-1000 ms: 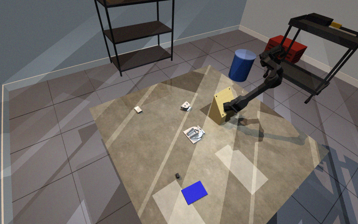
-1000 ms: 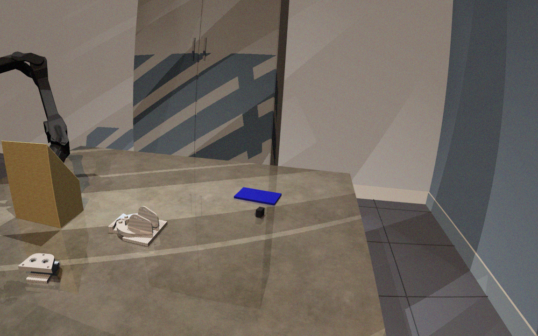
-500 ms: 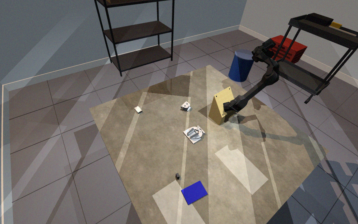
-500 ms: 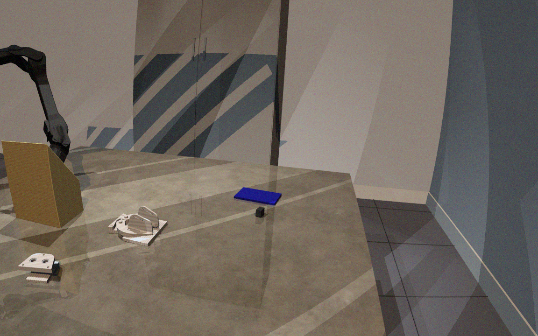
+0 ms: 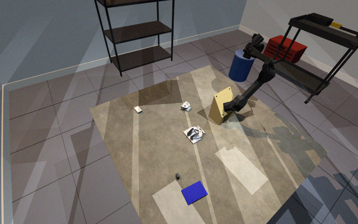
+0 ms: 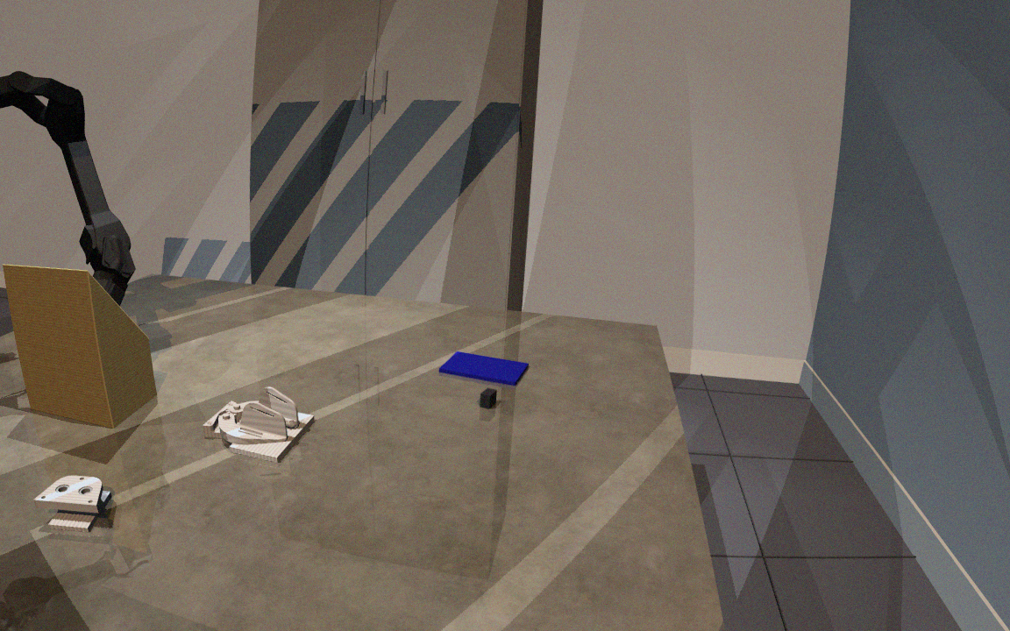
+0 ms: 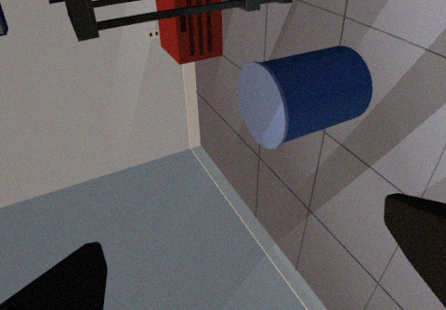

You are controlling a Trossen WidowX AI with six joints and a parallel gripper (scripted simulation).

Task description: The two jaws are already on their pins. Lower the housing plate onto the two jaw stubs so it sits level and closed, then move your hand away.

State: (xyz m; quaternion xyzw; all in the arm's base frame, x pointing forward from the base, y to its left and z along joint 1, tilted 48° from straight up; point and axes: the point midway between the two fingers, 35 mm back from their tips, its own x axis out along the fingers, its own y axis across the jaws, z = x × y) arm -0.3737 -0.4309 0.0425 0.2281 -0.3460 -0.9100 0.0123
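The pale housing plate (image 5: 183, 106) (image 6: 73, 503) has two larger holes and lies apart from the jaws, raised on a pale support (image 6: 71, 521). The square base board (image 5: 186, 132) (image 6: 259, 450) lies farther right in the exterior view. It carries a rounded piece with two upright jaws; the near jaw (image 6: 263, 424) hides part of the other. The pins and stubs are too small to judge. My gripper (image 5: 253, 45) (image 7: 250, 233) is open and empty, high up by the blue barrel and well away from both assemblies. It is outside the exterior view.
A tall yellow wedge block (image 5: 215, 112) (image 6: 61, 345) stands between my arm and the pale parts. A blue slab (image 5: 194, 192) (image 6: 483, 368), a black cube (image 5: 177, 175) (image 6: 487, 398) and a small pale block (image 5: 138, 109) lie on the table. The blue barrel (image 5: 240, 69) (image 7: 325, 92) stands beyond it.
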